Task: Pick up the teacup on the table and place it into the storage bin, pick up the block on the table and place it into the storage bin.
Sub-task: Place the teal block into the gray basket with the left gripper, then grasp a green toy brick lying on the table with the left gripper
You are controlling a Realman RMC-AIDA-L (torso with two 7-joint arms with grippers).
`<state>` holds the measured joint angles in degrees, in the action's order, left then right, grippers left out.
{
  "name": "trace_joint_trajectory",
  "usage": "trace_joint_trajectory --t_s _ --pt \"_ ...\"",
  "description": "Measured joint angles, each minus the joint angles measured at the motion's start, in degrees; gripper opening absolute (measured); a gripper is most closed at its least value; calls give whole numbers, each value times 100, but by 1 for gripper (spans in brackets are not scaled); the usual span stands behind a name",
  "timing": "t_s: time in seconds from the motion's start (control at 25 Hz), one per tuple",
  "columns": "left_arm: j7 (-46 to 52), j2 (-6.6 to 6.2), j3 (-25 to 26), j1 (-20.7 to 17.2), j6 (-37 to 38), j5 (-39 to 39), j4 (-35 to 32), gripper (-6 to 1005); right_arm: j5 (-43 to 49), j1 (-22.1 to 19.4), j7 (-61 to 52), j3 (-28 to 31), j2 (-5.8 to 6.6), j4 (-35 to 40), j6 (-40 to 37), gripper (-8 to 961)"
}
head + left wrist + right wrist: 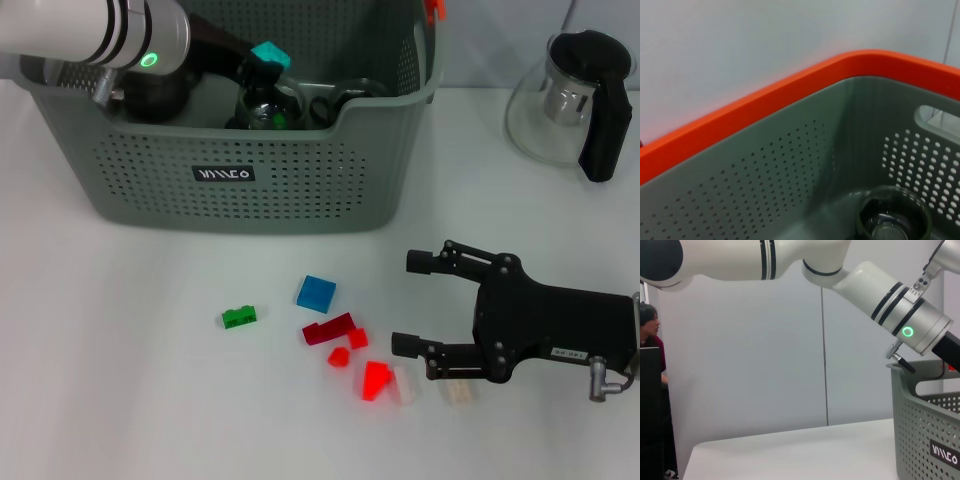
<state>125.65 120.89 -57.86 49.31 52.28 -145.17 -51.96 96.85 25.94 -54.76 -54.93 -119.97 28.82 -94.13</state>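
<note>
In the head view, the bin [260, 175] is seen at the back of the table [120, 400], with the left gripper [262, 95] lowered inside it; whether its jaws are parted cannot be told. The right gripper [412, 303] is held wide open and empty just right of the scattered blocks [340, 335]. In the left wrist view, the teacup [894, 217] is shown on the bin's floor. In the right wrist view, the bin's corner and the left arm [890, 300] are shown.

A white left arm [90, 30] banded in black with a green ring light is seen, and a black right gripper [425, 305] bearing a small white label.
</note>
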Motion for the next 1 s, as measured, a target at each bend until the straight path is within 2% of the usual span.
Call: trace_joint_trajectory --t_s 0.2,0.32,0.44,0.56,0.64,0.68,0.72,0.76,0.88,0.96,1.0 --pt "16 101 53 -259 214 77 -509 487 0 10 -6 0 0 0 1 922" --pt "-21 225 100 -674 329 414 -1128 509 0 23 -11 0 1 0 0 922" --pt "-294 268 156 -1267 747 1329 -1781 523 0 40 -73 0 1 11 -1 922" --pt "-1252 323 709 -1853 1707 2879 -2072 520 0 42 -96 6 0 12 -31 922" --pt "-2104 320 1430 -2082 2861 3839 -1828 518 0 43 -96 16 -5 7 -48 922" --pt "-2855 252 2176 -2163 3939 4315 -1281 517 0 43 -97 23 -5 7 -49 922" --pt "-3242 207 2556 -2193 4404 4432 -940 516 0 47 -100 30 -8 6 -50 922" --pt "-3242 207 2556 -2193 4404 4432 -940 515 0 47 -107 41 -7 3 -50 922" --pt "-4472 65 3422 -2315 5128 4080 32 511 0 49 -186 65 0 1 -47 924" --pt "-5276 69 3724 -2482 5287 3440 351 509 0 44 -249 70 5 0 -28 924" --pt "-5531 111 3753 -2573 5277 3201 399 508 0 40 -264 70 5 0 -16 924"
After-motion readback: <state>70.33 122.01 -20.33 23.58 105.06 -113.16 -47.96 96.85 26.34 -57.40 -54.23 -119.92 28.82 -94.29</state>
